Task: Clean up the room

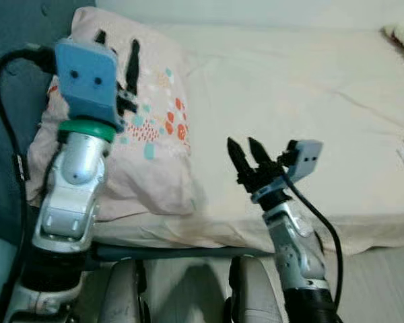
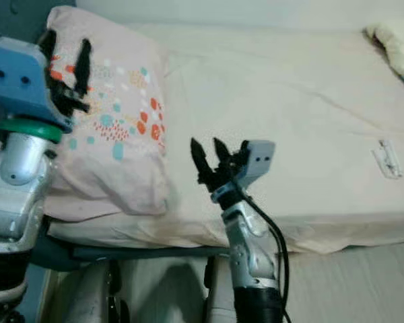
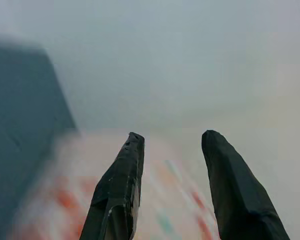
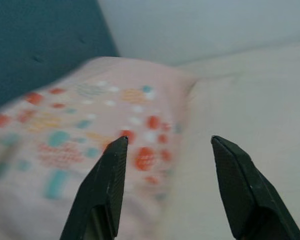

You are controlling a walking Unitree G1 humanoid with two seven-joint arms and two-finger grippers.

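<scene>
Bed (image 1: 310, 101) occupies most of the frame; the patterned pillow (image 1: 151, 121) lies at upper left, against the dark blue headboard (image 4: 40, 35). Left gripper (image 1: 118, 67), upper left, hovers over the pillow with its 2 fingers apart, holding nothing. Right gripper (image 1: 248, 153), centre frame, is likewise parted and empty, above bare sheet just beside the pillow's edge. A small pale item (image 2: 388, 158) lies on the sheet at right, unidentifiable.

Risk, as judged: a 1-sided pinch could bunch the soft fabric and drag the sheet, or slip off.
</scene>
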